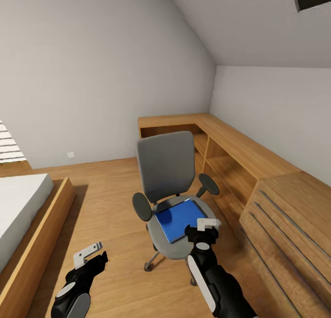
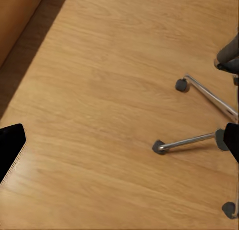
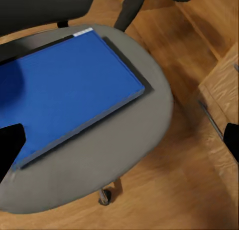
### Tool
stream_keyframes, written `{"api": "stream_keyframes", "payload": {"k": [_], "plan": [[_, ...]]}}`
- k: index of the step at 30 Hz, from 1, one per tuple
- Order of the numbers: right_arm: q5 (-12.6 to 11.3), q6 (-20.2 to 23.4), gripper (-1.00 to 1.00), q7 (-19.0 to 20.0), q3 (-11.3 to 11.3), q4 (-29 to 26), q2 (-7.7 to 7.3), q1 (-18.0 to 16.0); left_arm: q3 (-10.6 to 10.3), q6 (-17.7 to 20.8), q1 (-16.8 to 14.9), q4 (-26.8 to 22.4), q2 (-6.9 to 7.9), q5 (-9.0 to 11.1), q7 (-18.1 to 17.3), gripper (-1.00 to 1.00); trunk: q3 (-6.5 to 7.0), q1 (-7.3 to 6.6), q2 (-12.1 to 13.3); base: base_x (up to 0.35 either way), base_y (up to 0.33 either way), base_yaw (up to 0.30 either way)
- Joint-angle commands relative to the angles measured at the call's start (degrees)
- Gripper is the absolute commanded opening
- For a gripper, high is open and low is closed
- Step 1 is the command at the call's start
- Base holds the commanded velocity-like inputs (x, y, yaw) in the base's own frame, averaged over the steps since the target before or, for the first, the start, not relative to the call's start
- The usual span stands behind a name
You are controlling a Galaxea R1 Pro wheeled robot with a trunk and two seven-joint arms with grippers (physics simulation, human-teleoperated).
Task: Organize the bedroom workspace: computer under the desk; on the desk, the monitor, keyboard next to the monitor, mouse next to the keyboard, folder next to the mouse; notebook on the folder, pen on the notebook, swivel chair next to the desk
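Blue folder [image 1: 180, 219] lies flat on the swivel chair [image 1: 168, 171] seat. Right gripper [image 1: 206, 225] hovers over its near edge, fingers apparently spread; left gripper [image 1: 88, 254] finger state unclear.

Pale sloped walls [image 1: 92, 70], plank floor [image 1: 110, 194], wooden shelving [image 1: 230, 157], bed [image 1: 23, 203].

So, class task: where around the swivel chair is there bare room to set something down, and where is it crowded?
Free: the wood floor between the bed frame and the swivel chair, and the seat's grey front rim. Crowded: the folder covers most of the seat, and the right hand hovers over it.
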Motion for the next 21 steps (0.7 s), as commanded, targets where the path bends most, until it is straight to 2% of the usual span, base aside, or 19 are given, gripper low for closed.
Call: {"api": "stream_keyframes", "payload": {"k": [1,7,8,10,11,12,14,16,20,21], "plan": [[-0.4,0.2,1.00,0.4,0.1,0.0,-0.03,0.0,-0.1,0.2,-0.1,-0.1,0.06,0.3,0.5,1.00,-0.09,0.03,0.0,0.296,0.076,0.260],[-0.1,-2.0,1.00,9.2,-0.1,2.1,-0.42,0.0,-0.1,0.2,-0.1,-0.1,0.06,0.2,0.5,1.00,-0.29,0.03,0.0,0.308,0.081,0.246],[0.0,-3.1,1.00,11.9,-0.2,2.7,-0.80,0.0,-0.1,0.2,-0.1,-0.1,0.08,0.2,0.5,1.00,-0.32,0.03,0.0,0.316,0.084,0.140],[0.0,-3.9,1.00,13.9,-0.2,3.0,-1.33,0.0,-0.1,0.1,-0.1,-0.1,0.09,0.2,0.5,1.00,-0.35,0.03,0.0,0.317,0.084,0.101],[0.1,-4.5,1.00,15.1,-0.2,3.2,-1.93,0.0,-0.2,0.1,-0.1,-0.1,0.09,0.1,0.4,1.00,-0.36,0.03,0.0,0.318,0.068,0.057],[0.1,-6.1,1.00,16.5,-0.2,3.5,-3.26,0.0,-0.4,0.3,-0.1,-0.1,0.08,0.0,0.4,1.00,-0.36,0.03,0.0,0.322,0.028,0.024],[0.0,-7.4,1.00,16.9,-0.2,3.6,-3.98,0.0,-0.5,0.4,-0.1,-0.1,0.07,0.0,0.3,1.00,-0.37,0.03,0.0,0.323,0.020,0.017],[-0.1,-10.5,1.00,17.4,-0.3,4.2,-5.40,0.0,-0.9,0.5,-0.1,-0.1,0.07,0.0,0.3,1.00,-0.37,0.03,0.0,0.271,0.007,0.006],[-0.1,-11.7,1.00,17.2,-0.5,4.3,-5.85,0.0,-1.1,0.6,-0.1,-0.1,0.06,0.0,0.3,1.00,-0.37,0.03,0.0,0.189,0.002,0.002],[0.0,-12.1,1.00,17.2,-1.2,4.4,-6.42,0.0,-1.5,0.6,-0.1,-0.1,0.06,0.0,0.2,1.00,-0.37,0.03,0.0,0.264,0.000,0.000]]}}
